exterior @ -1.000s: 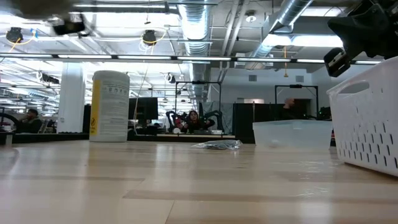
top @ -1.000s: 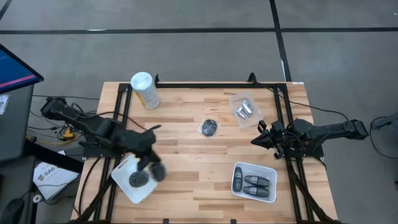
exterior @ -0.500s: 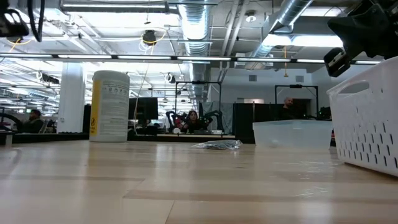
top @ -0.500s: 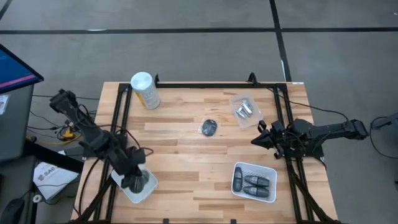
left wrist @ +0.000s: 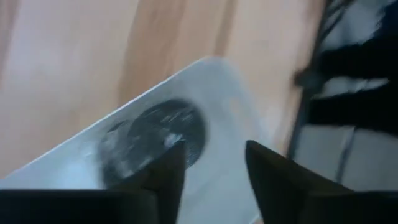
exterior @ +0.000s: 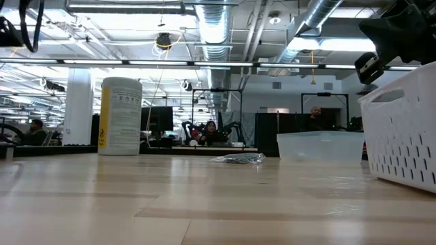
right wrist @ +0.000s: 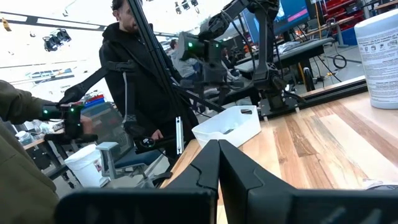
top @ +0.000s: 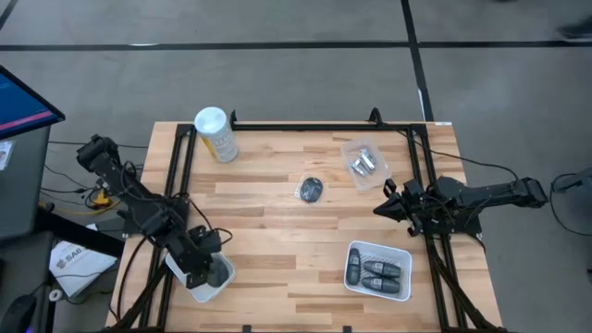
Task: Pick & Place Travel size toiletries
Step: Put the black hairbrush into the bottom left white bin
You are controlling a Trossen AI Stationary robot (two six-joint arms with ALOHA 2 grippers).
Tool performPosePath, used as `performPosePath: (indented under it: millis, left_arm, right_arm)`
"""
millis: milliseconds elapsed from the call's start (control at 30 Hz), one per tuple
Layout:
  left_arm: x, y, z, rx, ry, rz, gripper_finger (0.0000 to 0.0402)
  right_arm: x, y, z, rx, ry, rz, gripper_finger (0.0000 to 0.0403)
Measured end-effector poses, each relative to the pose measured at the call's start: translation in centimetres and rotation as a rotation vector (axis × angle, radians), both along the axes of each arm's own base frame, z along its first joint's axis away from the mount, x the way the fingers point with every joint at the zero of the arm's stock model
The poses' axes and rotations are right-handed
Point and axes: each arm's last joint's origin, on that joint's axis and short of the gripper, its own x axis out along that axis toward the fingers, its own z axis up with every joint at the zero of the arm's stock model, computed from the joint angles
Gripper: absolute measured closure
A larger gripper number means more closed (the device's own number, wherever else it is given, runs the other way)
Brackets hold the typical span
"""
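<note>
Table level, looking across the pale wooden table [exterior: 204, 204]. Left of centre stands a tall canister [exterior: 120, 116], white with a yellow strip down its side, upright. Mid-frame, far back, a flat crinkly clear packet [exterior: 238, 158] lies on the wood. Right of it sits a clear plastic tub [exterior: 320, 146]. Hard against the right edge, a white perforated basket [exterior: 402, 133] looms large. Above it, upper right corner, a dark robot arm part [exterior: 395, 34] hangs in. Behind, people sit at desks under ceiling ducts.
</note>
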Motion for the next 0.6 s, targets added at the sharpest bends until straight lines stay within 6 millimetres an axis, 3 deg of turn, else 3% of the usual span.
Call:
performPosePath:
  millis: [167, 367, 500, 600]
  left_arm:
    - [2.4, 0.7, 2.1, -0.082, -0.305, 0.172, 0.0181]
    - [6.6, 4.3, 4.8, 0.132, -0.735, 0.307, 0.0173]
    - [9.9, 8.4, 4.7, 0.275, -0.808, 0.423, 0.0173]
    - [11.9, 11.4, 3.3, 0.365, -0.761, 0.454, 0.0174]
  right_arm:
    - [0.0, 0.0, 0.0, 0.000, 0.000, 0.000, 0.0403]
    - [0.0, 0.0, 0.0, 0.000, 0.000, 0.000, 0.0403]
    - [0.0, 0.0, 0.0, 0.000, 0.000, 0.000, 0.0403]
    - [0.0, 0.0, 0.0, 0.000, 0.000, 0.000, 0.0403]
